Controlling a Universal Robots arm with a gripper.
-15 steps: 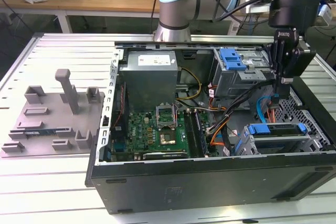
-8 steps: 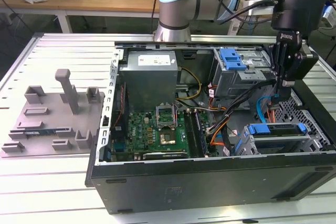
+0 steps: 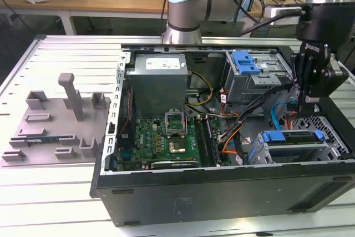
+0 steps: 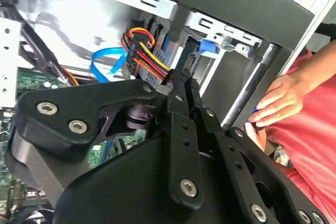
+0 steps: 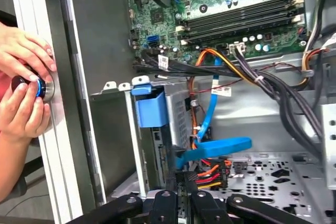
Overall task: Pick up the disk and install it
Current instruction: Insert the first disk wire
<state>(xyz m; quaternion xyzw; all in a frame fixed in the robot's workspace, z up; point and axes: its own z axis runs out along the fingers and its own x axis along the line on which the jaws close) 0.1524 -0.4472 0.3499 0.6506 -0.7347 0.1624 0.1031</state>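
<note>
Since the disk (image 3: 292, 141) already stands on edge in the drive cage at the corner of the computer case (image 3: 222, 192), on the exterior view's right, with blue rails at both ends, it looks seated rather than carried. The gripper (image 3: 308, 100) hangs just above and behind it, jaws closed on something thin. I judge that the tips are there to grip, not to nudge. A person's hands (image 5: 22, 111) close around a knob (image 5: 41, 87) beside the case, probably as a safeguard. Counted: one arm, one disk, one case, one grey fixture (image 3: 55, 120) on the bench (image 3: 55, 192), two hands
</note>
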